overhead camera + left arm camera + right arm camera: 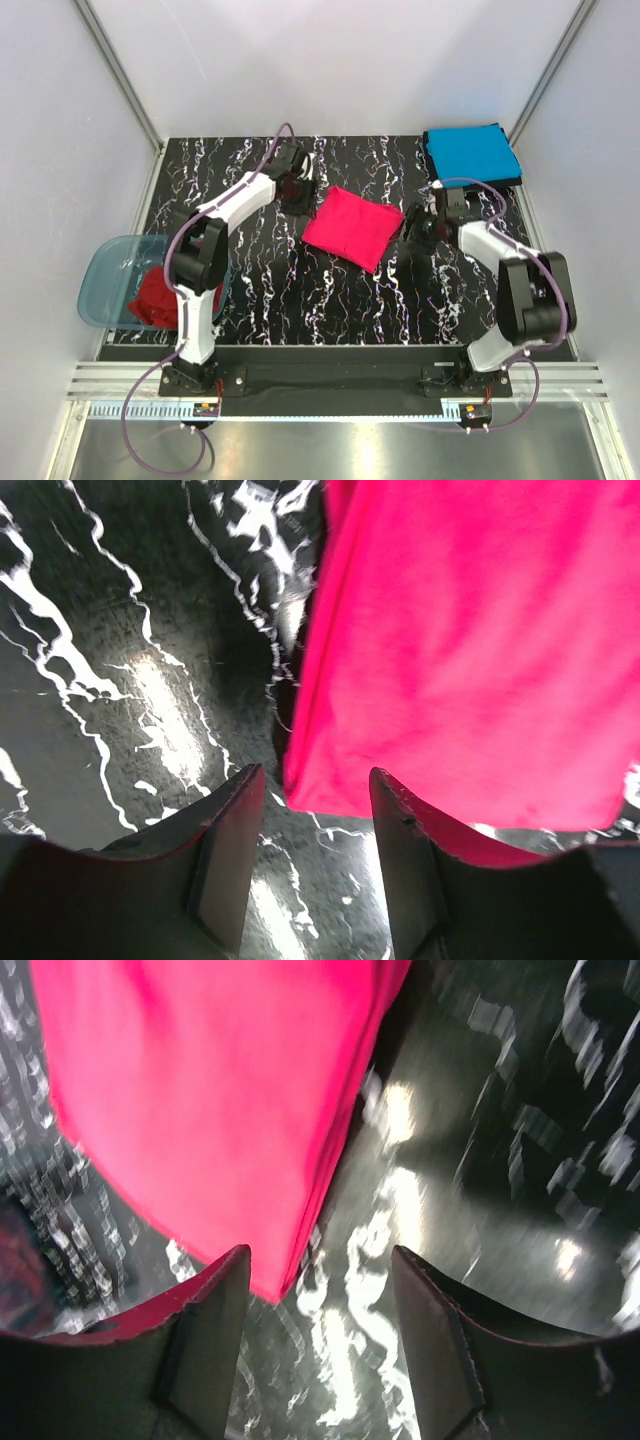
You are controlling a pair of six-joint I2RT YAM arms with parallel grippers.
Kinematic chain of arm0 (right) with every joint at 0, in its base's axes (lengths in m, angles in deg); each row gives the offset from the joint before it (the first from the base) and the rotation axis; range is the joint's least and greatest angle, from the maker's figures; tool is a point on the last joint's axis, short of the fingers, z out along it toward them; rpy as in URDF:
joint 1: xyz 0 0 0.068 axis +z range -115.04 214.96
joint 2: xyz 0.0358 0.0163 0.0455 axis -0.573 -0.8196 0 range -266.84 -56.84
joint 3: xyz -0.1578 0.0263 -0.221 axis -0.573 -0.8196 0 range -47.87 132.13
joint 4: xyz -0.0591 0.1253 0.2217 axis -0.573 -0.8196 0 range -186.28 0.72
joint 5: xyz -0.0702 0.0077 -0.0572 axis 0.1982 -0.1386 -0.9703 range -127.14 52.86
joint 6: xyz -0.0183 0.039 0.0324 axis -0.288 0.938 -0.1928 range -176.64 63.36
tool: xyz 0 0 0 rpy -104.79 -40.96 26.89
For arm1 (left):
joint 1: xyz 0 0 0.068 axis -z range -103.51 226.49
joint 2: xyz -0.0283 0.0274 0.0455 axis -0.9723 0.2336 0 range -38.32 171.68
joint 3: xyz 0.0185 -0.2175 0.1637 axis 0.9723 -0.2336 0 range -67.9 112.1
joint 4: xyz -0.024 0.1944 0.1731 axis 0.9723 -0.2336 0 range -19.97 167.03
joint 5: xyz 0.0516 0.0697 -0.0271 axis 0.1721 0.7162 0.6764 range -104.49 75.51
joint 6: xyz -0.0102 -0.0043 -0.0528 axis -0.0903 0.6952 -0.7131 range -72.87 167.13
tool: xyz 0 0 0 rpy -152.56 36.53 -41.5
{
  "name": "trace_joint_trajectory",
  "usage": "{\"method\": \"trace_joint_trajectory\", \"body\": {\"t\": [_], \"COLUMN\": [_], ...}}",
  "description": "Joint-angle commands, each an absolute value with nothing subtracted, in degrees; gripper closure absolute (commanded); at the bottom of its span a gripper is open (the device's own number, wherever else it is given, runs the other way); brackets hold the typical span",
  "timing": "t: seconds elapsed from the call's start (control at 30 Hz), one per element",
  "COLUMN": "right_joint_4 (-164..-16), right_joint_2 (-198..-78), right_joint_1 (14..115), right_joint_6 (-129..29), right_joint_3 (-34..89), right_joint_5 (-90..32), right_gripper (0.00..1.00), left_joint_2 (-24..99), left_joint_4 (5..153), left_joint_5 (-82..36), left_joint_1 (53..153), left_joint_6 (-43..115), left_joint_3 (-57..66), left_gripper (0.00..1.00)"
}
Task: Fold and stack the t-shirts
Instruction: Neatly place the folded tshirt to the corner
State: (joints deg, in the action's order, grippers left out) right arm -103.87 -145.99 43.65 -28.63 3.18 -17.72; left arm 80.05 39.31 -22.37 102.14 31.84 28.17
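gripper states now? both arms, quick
Left gripper: open, holding nothing, at the pink shirt edge.
Right gripper: open, holding nothing.

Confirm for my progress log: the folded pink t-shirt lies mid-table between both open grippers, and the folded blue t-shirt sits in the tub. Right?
No. The top external view shows the folded blue t-shirt at the far right corner of the table, not in the tub. The rest holds.

Blue plastic tub (100,275), black marbled table (280,290)
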Motion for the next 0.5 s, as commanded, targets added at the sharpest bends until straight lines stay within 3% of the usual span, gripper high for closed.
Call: {"method": "trace_joint_trajectory", "body": {"t": [0.0, 0.23, 0.47], "right_joint_4": [-103.86, -104.66, -108.96], "right_joint_2": [-152.45, -166.96, -177.68], "right_joint_1": [41.47, 37.77, 37.86], "right_joint_6": [-35.62, -38.18, -44.94], "right_joint_3": [11.35, 26.03, 37.64], "right_joint_5": [-16.58, -9.98, -8.40], "right_gripper": [0.34, 0.30, 0.26], "left_joint_2": [75.06, 68.49, 61.00], "left_joint_4": [37.48, 35.98, 38.26], "left_joint_5": [-26.51, -36.45, -38.74], "left_joint_1": [102.06, 102.15, 102.59], "left_joint_6": [32.98, 33.06, 33.60], "left_joint_3": [31.41, 26.41, 18.25], "left_gripper": [0.48, 0.48, 0.47]}}
